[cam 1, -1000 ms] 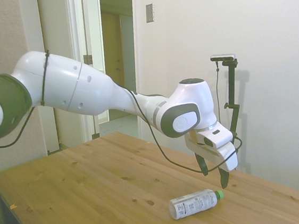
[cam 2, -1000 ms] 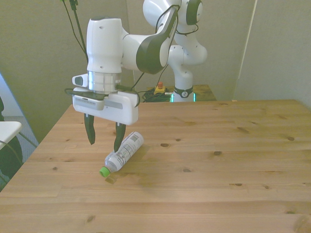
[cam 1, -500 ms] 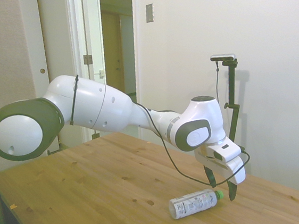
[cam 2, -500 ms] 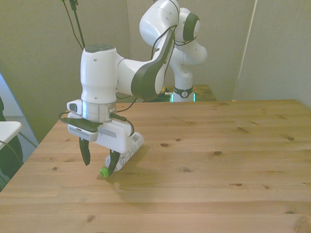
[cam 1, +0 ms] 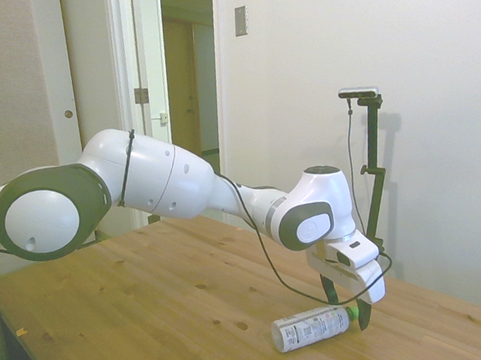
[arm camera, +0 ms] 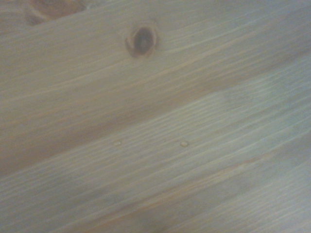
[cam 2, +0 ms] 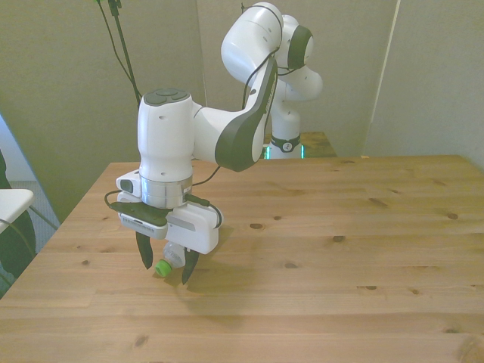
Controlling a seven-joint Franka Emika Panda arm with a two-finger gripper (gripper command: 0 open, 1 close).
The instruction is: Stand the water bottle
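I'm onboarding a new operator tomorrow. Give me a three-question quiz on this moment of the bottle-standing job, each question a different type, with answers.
1. True or false: the water bottle is standing upright on the table.
2. Multiple choice: where is the claw? A) high above the far table edge B) low at the bottle's green cap, one finger on each side C) clamped around the label end
3. Short answer: what does the wrist view show?

Key
1. False: it lies on its side.
2. B. The fingers are open and straddle the cap end; no grasp shows yet.
3. Only blurred wooden tabletop with a dark knot; the bottle is not in it.
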